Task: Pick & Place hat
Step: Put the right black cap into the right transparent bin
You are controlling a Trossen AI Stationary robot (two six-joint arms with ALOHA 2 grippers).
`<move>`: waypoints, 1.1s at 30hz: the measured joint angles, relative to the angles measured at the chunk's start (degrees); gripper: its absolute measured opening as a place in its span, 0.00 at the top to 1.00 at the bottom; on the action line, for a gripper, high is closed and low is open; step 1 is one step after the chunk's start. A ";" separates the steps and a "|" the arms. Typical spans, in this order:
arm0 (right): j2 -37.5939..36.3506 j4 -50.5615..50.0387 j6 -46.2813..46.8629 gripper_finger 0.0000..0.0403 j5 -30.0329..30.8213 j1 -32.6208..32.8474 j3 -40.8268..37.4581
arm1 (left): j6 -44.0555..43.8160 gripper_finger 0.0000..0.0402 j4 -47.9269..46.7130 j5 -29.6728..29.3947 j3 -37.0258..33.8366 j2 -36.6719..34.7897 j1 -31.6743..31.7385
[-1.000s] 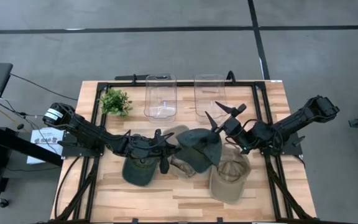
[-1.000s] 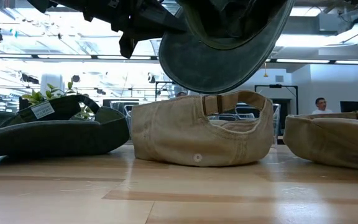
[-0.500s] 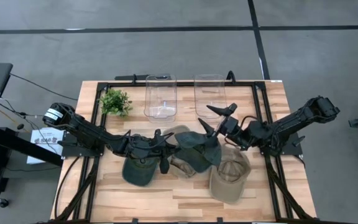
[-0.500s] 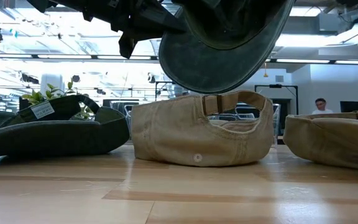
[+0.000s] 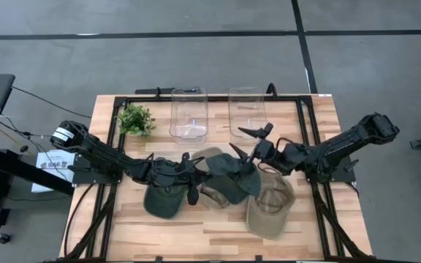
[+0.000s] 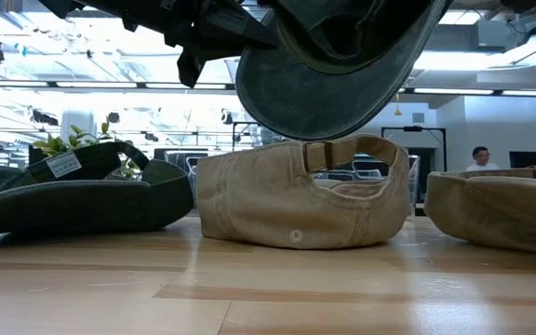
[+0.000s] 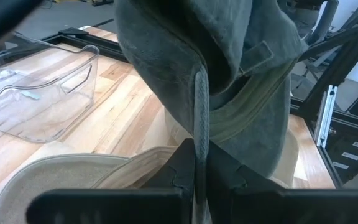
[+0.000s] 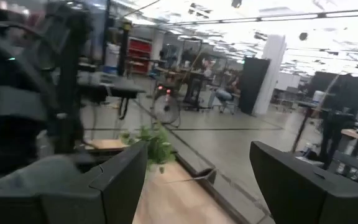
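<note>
At the centre of the overhead frame, the left gripper (image 5: 194, 177) pinches the brim of a dark green cloth cap (image 5: 234, 175) and holds it in the air above a tan cotton cap (image 6: 302, 205) lying on the pale wooden table (image 5: 218, 234). In the left wrist view the two dark fingers (image 7: 185, 169) are pressed narrowly together on the green fabric edge. The right gripper (image 5: 248, 141), just right of centre in the overhead frame, stands with its fingers spread wide and empty at the far edge of the lifted cap, tips near the cloth; whether they touch it cannot be told.

The pick looks done; the placing is left. Two clear plastic bins (image 5: 188, 114) in the upper middle of the overhead frame hold no hat, and they seem the likely destination, though nothing confirms it. Three other caps lie on the table: a second dark green cap (image 5: 162, 200) at lower left of centre, the tan one under the lifted cap, and a khaki cap (image 5: 270, 208) at lower right. A small green potted plant (image 5: 136, 119) sits at upper left.

A white tag (image 6: 63, 165) on the left-hand green cap in the table-level view carries print too small to read. A person (image 6: 479, 158) is seen far off at right.
</note>
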 joint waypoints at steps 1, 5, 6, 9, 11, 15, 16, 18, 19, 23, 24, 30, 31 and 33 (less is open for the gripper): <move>0.00 -0.55 0.36 0.31 -0.15 0.78 0.00 | 0.00 0.95 0.02 0.00 0.00 0.00 0.00; 0.00 -0.85 0.51 0.31 -2.35 3.36 0.00 | 0.00 0.95 0.04 0.11 0.00 0.00 -0.02; 0.00 -0.62 0.55 0.31 -2.84 3.80 0.00 | 0.00 0.95 0.04 0.11 0.00 0.00 0.00; 0.00 -0.29 0.54 0.31 -2.97 4.72 0.00 | 0.00 0.95 0.05 0.11 0.00 0.00 0.02; 0.00 -0.38 0.53 0.31 -2.35 4.92 0.00 | 0.00 0.95 0.04 0.11 0.00 0.00 0.00; 0.00 -0.68 -1.12 0.31 -1.39 4.65 0.00 | 0.00 0.95 0.04 0.02 0.00 0.00 0.02; 0.00 -0.49 -1.68 0.31 -1.39 4.47 0.00 | 0.00 0.95 0.04 0.02 0.00 0.00 0.02; 0.00 -0.25 -1.89 0.31 -1.41 3.83 0.00 | -0.02 0.95 0.02 0.00 0.00 0.00 0.02; 0.00 -0.23 -1.86 0.31 -1.39 3.55 0.00 | -0.02 0.95 0.02 -0.02 0.00 0.00 0.02; 0.00 -1.63 1.89 0.31 -2.08 2.99 0.00 | -0.02 0.95 -0.03 -0.07 0.00 0.00 0.02; 0.00 -2.26 2.24 0.31 -3.01 3.00 0.00 | -0.02 0.95 -0.05 -0.04 0.00 0.00 0.02; 0.00 -2.61 2.51 0.31 -3.94 2.70 0.00 | -0.02 0.95 -0.07 -0.04 0.00 0.00 0.02; 0.00 -2.43 2.80 0.31 -3.54 2.55 0.00 | -0.02 0.95 -0.07 -0.04 0.00 0.00 0.02; 0.00 -2.05 3.92 0.31 -1.17 2.06 0.00 | -0.02 0.95 -0.07 -0.05 0.00 0.00 0.02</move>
